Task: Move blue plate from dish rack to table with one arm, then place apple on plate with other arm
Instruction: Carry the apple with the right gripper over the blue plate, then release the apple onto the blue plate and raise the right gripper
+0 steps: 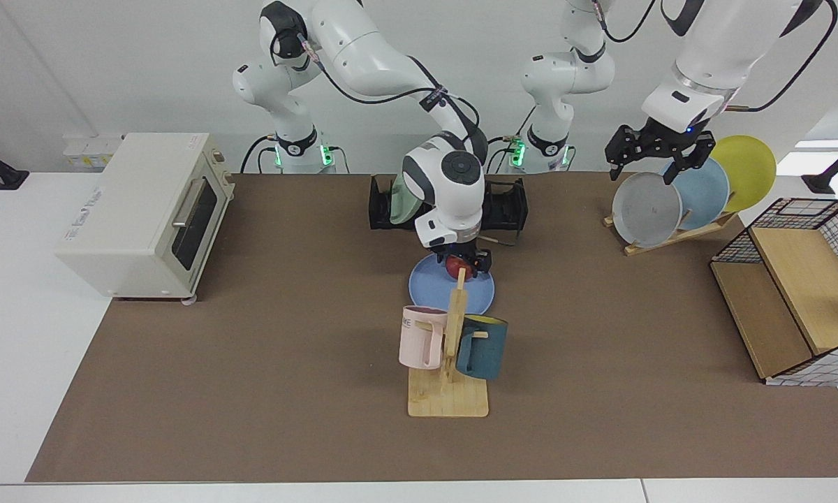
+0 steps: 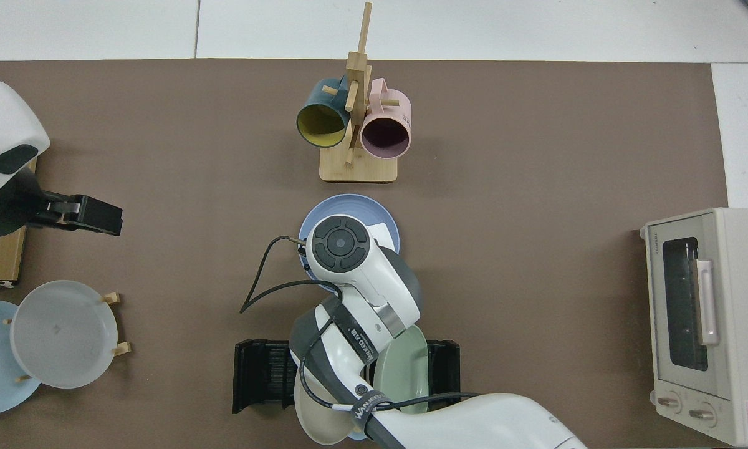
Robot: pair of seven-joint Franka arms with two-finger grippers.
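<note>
the round, matte periwinkle-blue plate (image 1: 451,293) lies flat on the wide white table (image 1: 14,335) with its brown mat, between the low black slotted dish rack (image 1: 503,206) and the light wooden mug stand (image 1: 450,363). the glossy white right arm reaches from its base out over the plate, and the right gripper (image 1: 462,264) hangs low over the plate's rack-side half with its black fingers spread open around the small red apple (image 1: 454,265); whether the apple already touches the plate cannot be told, since the stand's upright post crosses in front of it. from above, the arm's wrist covers the apple and much of the plate (image 2: 377,212), leaving a crescent of rim showing toward the mug stand. a pale green plate (image 2: 405,368) and a beige plate (image 2: 315,415) stand in the dish rack (image 2: 265,374). the left arm waits off to the side, its left gripper (image 1: 660,166) held above the grey plate (image 1: 646,209) on the slanted wooden plate stand, fingers spread apart and holding nothing. a pink mug (image 1: 419,337) and a dark teal mug (image 1: 482,346) hang on the mug stand, and a cream toaster oven (image 1: 146,213) sits at the mat's edge.
</note>
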